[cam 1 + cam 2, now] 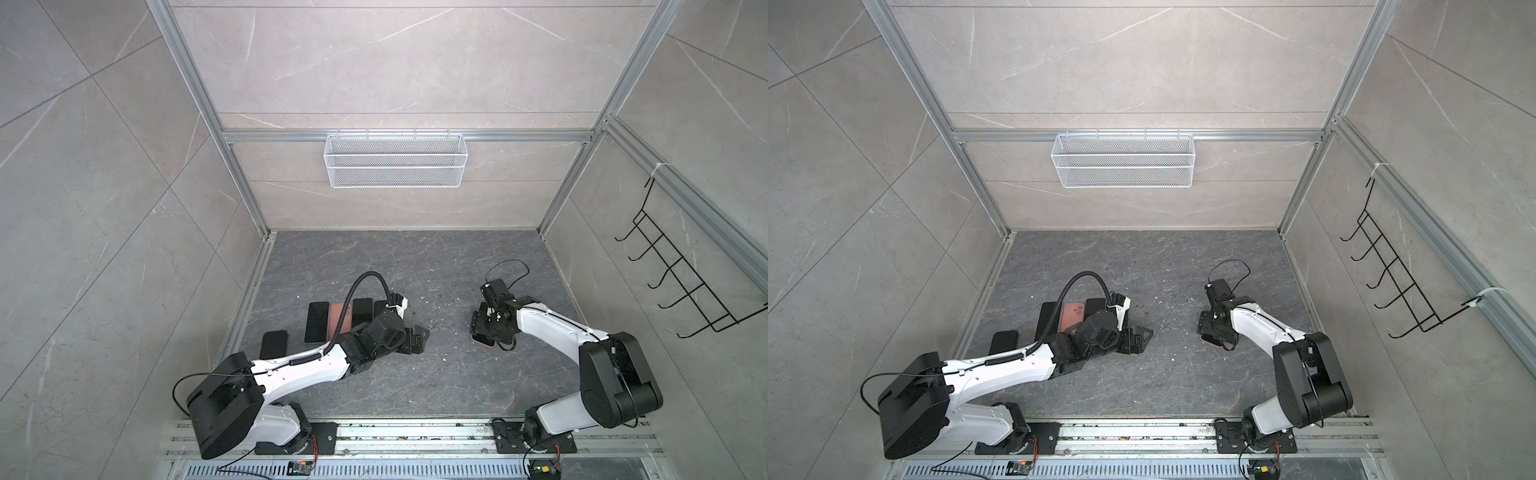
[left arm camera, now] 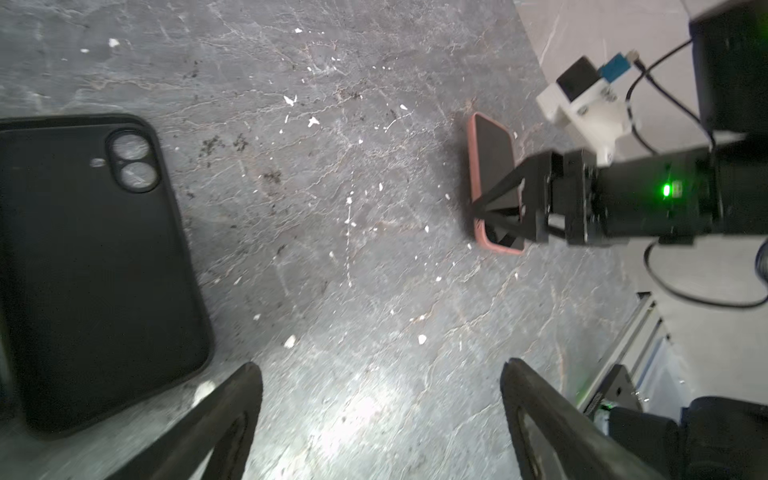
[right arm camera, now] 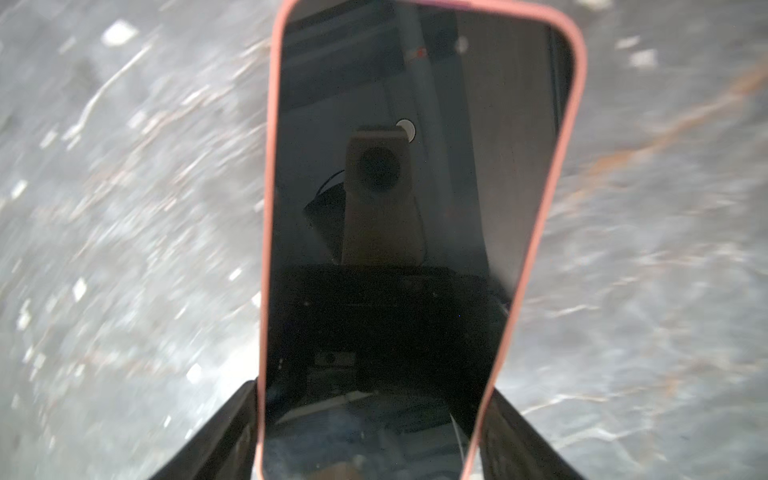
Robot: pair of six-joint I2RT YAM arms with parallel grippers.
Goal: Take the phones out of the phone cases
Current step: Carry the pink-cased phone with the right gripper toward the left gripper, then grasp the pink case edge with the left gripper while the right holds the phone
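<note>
Right gripper [image 3: 372, 390] clamped across pink phone case [image 3: 575, 83] — phone [image 3: 415, 208] inside, screen up, right side of floor [image 1: 415, 270]. Left gripper [image 2: 380, 365] spread wide — black case [image 2: 95, 266] just beside.

— The phone screen [image 3: 415, 208] is glossy black glass, mirror-like; the pink case [image 3: 269, 187] round it looks matt and rubbery
— And the black case [image 2: 95, 270]?
— Matt, soft-looking plastic. The table [image 1: 415, 270] is dark veined stone, faintly shiny; the far basket [image 1: 395, 166] is white wire mesh
</note>
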